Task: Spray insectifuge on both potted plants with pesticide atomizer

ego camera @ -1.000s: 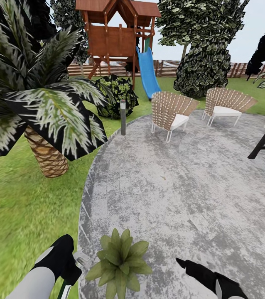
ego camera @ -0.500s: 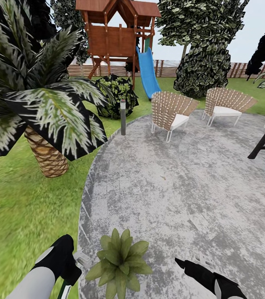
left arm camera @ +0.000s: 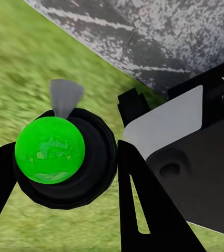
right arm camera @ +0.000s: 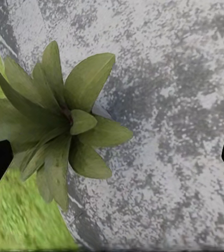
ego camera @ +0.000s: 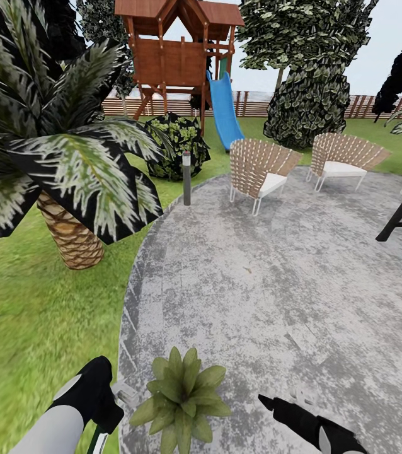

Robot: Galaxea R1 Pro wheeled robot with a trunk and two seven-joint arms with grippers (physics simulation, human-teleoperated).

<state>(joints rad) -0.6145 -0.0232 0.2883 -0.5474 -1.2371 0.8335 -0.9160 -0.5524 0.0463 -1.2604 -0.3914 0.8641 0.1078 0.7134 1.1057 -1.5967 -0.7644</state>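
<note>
The left gripper [left arm camera: 59,173] is clamped around the pesticide atomizer [left arm camera: 59,157], its bright green cap facing the camera and its nozzle aimed outward over the lawn [ego camera: 31,315]. Just beside it, a potted plant [ego camera: 181,394] sits at the paving's [ego camera: 276,284] edge. Beyond the plant, the right gripper [right arm camera: 112,157] hangs spread wide and empty, apparently standing clear for spraying.

Head and right wrist sharing potted plant [ego camera: 180,396]
</note>
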